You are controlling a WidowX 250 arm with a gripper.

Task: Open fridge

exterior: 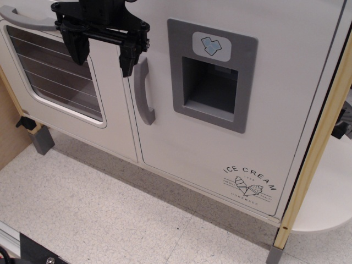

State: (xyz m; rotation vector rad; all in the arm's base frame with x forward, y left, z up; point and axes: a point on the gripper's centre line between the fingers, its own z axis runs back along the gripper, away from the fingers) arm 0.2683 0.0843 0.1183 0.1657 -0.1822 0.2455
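The fridge door (286, 110) is large and white, and it looks shut flush with its frame. It has a vertical grey handle (144, 92) at its left edge, a grey recessed ice-dispenser panel (212, 74) and an "ICE CREAM" logo (250, 181) at the lower right. My black gripper (102, 58) hangs at the top left with its jaws open. Its right finger (130, 55) is just left of the handle's top. Its left finger (76, 47) is in front of the oven window. It holds nothing.
The white oven door (113, 110) with a wire-rack window (58, 74) and a horizontal grey handle (27, 22) is left of the fridge. A speckled floor (110, 209) lies below. A wooden post (316, 148) stands at the right, and a grey leg (42, 140) at the lower left.
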